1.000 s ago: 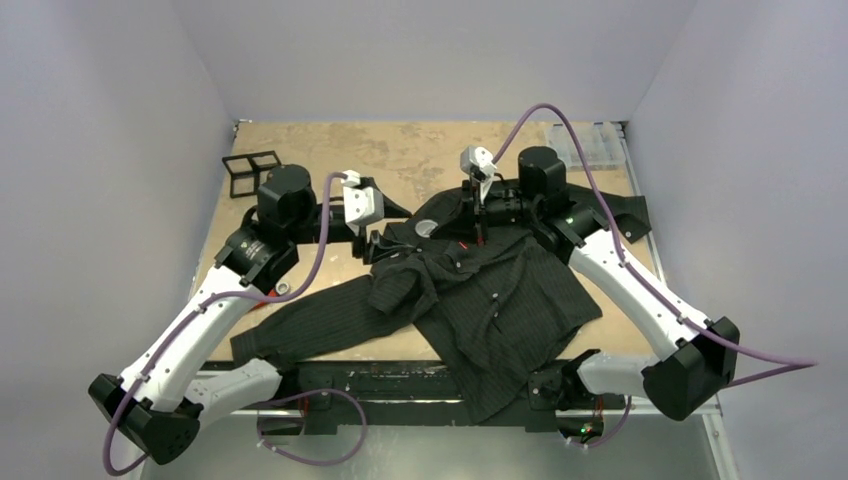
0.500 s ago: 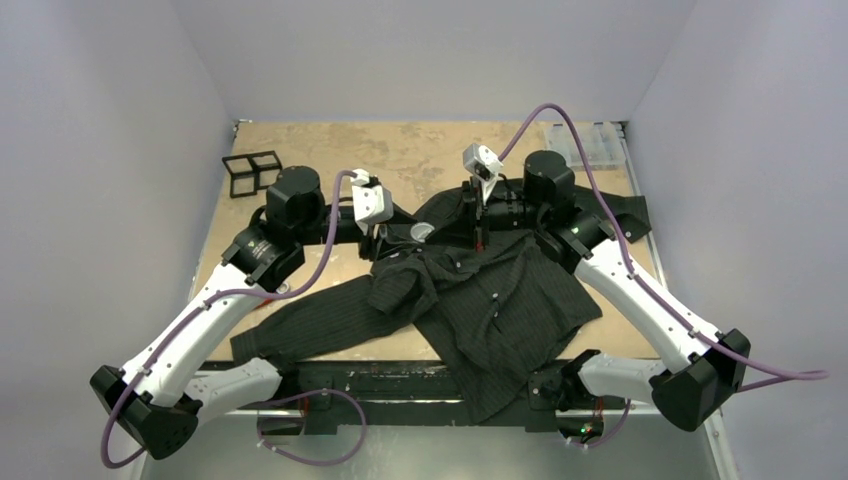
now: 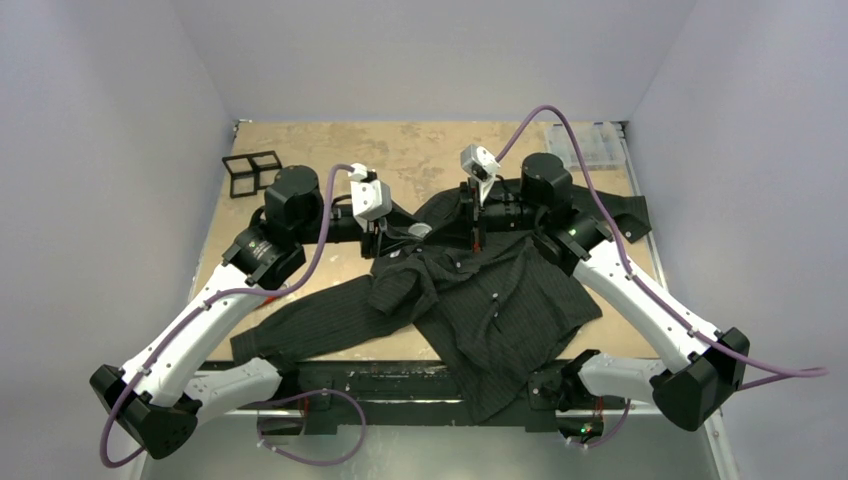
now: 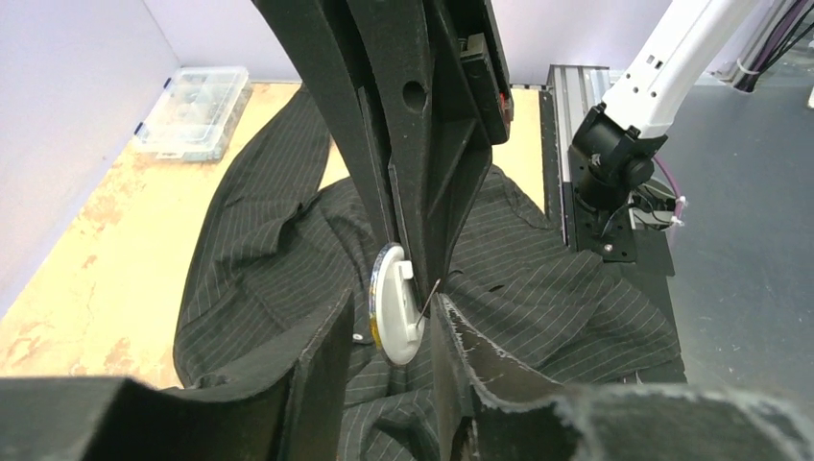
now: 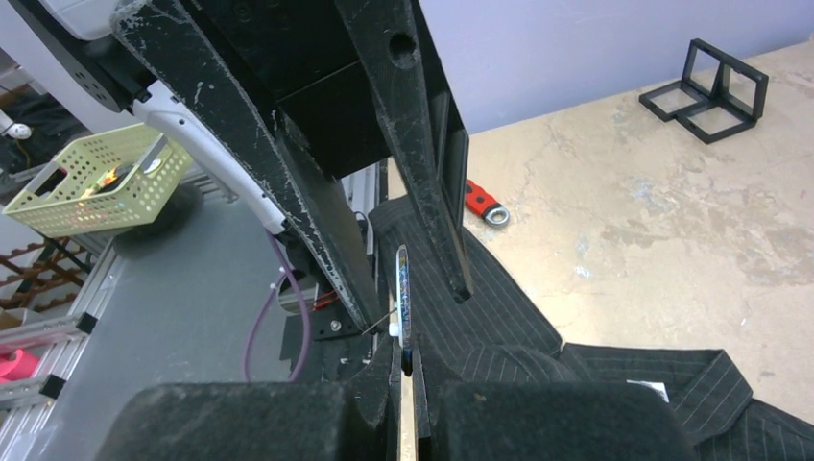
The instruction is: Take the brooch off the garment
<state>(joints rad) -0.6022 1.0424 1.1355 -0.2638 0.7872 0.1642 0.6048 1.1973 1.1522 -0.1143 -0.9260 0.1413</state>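
Observation:
The black pinstriped shirt (image 3: 500, 300) lies crumpled across the table; it also shows in the left wrist view (image 4: 576, 298) and the right wrist view (image 5: 538, 317). The brooch (image 4: 396, 303) is a round badge with a white back and a bare pin standing out from it. My right gripper (image 5: 407, 355) is shut on its lower edge and holds it edge-on (image 5: 403, 283) above the cloth. My left gripper (image 4: 389, 327) faces it, its jaws open on either side of the brooch. From above, the brooch (image 3: 420, 230) sits between the left gripper (image 3: 398, 232) and the right gripper (image 3: 440, 226).
A black wire cube frame (image 3: 250, 172) stands at the back left. A clear plastic box (image 3: 595, 145) sits at the back right. A red tool with a ring (image 5: 483, 202) lies on the table beside the shirt. A yellow basket (image 5: 96, 182) stands off the table.
My left gripper has begun closing around the brooch. My right gripper has stayed at the collar area, still shut.

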